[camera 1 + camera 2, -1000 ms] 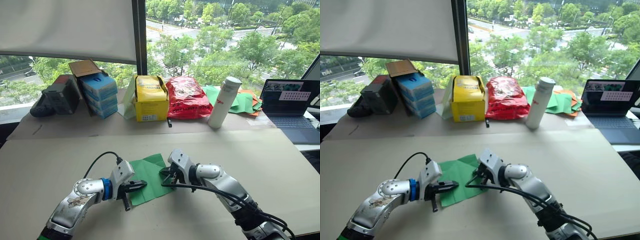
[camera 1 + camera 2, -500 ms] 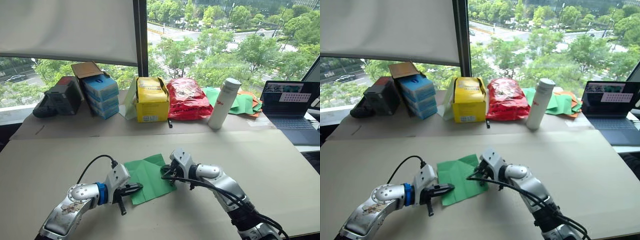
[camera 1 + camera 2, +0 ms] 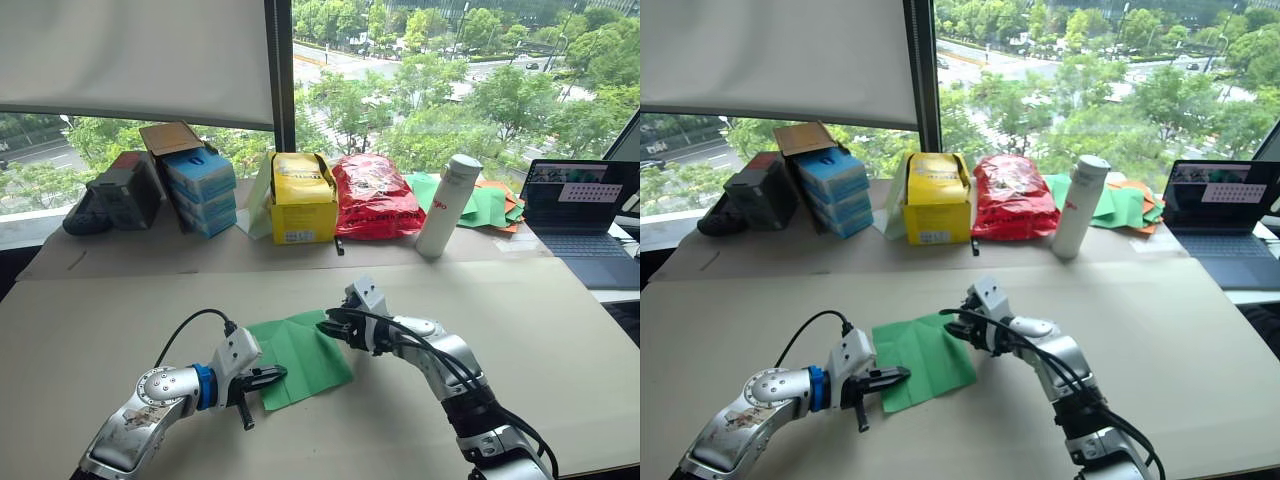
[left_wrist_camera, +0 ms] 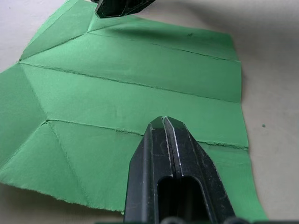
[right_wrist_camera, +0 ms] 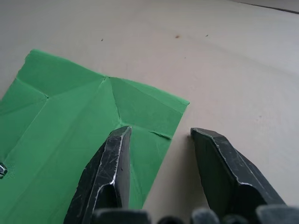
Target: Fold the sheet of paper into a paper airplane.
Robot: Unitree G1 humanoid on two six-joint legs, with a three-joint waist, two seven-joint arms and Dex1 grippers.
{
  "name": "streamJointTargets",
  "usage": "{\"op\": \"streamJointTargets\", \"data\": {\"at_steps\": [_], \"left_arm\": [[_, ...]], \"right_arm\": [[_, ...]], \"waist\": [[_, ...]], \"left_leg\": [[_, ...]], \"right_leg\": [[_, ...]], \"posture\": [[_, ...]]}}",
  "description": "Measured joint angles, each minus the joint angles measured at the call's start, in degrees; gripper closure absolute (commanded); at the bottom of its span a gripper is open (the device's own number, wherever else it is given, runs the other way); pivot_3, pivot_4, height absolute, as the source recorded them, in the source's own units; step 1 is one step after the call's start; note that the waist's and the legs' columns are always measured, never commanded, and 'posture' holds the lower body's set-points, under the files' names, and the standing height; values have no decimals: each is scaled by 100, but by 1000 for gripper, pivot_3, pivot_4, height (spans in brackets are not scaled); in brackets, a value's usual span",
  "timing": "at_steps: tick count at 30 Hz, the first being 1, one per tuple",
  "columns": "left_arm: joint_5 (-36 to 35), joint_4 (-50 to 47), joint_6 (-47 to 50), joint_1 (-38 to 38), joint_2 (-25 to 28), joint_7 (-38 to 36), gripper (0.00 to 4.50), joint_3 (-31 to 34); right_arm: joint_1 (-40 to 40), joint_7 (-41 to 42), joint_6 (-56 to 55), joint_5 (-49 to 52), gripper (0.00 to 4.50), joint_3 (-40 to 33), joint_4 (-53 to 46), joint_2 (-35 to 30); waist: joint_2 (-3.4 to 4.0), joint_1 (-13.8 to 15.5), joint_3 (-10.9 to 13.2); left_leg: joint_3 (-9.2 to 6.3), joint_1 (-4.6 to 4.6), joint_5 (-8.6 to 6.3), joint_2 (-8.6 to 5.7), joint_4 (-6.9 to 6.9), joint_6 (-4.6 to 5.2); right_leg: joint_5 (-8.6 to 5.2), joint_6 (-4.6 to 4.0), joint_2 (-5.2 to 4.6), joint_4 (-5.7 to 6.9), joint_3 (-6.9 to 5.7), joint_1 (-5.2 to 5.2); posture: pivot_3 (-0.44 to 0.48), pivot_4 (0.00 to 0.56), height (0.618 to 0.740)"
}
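Observation:
The sheet of paper (image 3: 300, 355) is bright green and lies flat and unfolded on the tan table, showing several crease lines (image 4: 131, 84). My left gripper (image 3: 272, 376) is shut, and its joined fingertips (image 4: 164, 122) rest over the sheet's near left edge. My right gripper (image 3: 325, 327) is open at the sheet's far right corner. One of its fingers (image 5: 114, 154) is over the paper (image 5: 70, 130) and the other is over bare table. Nothing is held between them. No paper airplane shape shows; the sheet is spread open.
Along the back of the table stand blue boxes (image 3: 200, 190), a yellow box (image 3: 300, 197), a red bag (image 3: 375, 195), a white bottle (image 3: 447, 205) and a heap of green and orange sheets (image 3: 490, 205). A laptop (image 3: 585, 220) sits at the far right.
My right gripper has swung from the sheet's right edge up to its far right corner. The left gripper stayed in place at the near left edge. The sheet stays flat.

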Motion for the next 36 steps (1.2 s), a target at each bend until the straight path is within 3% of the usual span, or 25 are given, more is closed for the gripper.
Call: {"op": "streamJointTargets", "data": {"at_steps": [9,18,34,36], "left_arm": [[0,-22,9,-15,-4,52,4500,-12],[177,354,194,-838,-309,107,4500,-446],[491,626,-270,-934,-391,82,4500,-689],[492,626,-272,-934,-391,77,4500,-687]], "right_arm": [[-23,0,26,-3,2253,100,2,85],[-65,31,23,2,2253,121,34,108],[-72,-81,29,43,2253,75,40,78],[-72,-92,30,44,2773,75,41,105]], "waist": [[0,-36,0],[-1,-34,0],[-1,-24,0],[-1,-25,0]], "left_leg": [[0,1,1,4,0,-2],[6,-7,3,0,-1,-5],[6,-5,4,2,1,-4],[6,-5,4,2,1,-4]], "right_leg": [[0,-1,8,0,2,1],[0,-1,20,-1,2,-2],[0,0,18,0,4,0],[0,0,18,0,4,0]], "posture": [[0,150,740],[0,150,740],[0,150,740],[0,150,740]]}}
